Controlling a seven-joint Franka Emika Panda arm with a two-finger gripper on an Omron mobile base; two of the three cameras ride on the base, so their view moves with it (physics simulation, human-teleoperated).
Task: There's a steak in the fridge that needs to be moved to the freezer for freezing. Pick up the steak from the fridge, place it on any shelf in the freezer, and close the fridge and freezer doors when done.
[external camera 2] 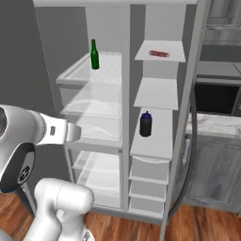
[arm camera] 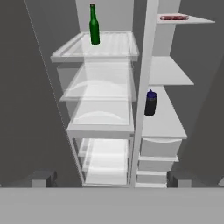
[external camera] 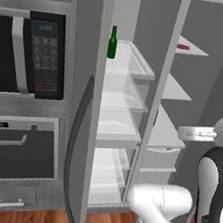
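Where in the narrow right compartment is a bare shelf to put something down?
The second opaque shelf, between the top shelf with the steak and the shelf with the dark bottle, is bare. On the bottle's shelf the front part is free. The glass shelf around the green bottle also has room. The open gripper hangs outside.

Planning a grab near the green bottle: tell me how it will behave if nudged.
The green bottle stands upright, tall and narrow, so it probably tips easily. Once down, its round body would likely roll on the glass shelf. It looks like smooth glass, possibly slippery and breakable.
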